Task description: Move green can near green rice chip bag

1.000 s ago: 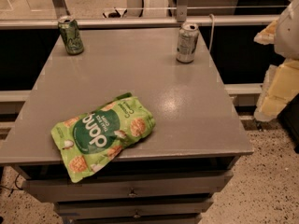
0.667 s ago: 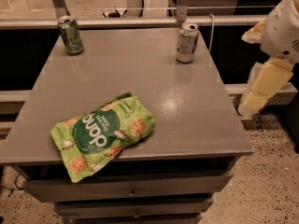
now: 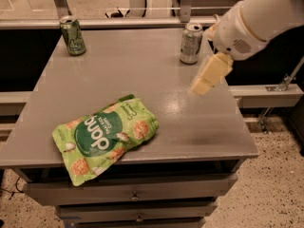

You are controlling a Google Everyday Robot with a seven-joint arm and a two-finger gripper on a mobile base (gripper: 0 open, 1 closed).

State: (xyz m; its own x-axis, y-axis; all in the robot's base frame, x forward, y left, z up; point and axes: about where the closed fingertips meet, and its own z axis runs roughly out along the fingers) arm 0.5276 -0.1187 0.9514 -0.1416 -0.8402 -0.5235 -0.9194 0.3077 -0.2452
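Currently upright at 11 o'clock on the table [image 3: 142, 75]: green can [image 3: 72, 35], well apart from the green chip bag [image 3: 105, 137] lying at 7 o'clock. Tool [image 3: 209, 75] above 2 o'clock, beside the silver can [image 3: 191, 43], carrying nothing; fully open. Likely light, stiff, slippery, easily dented; best taken around mid-body.

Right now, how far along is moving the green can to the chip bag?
Nothing looks done: the green can stands at the far left corner of the table, well apart from the green rice chip bag near the front edge. In hand: the gripper hangs over the table's right side, beside the silver can. Left: reaching, grasping, carrying and placing the can.
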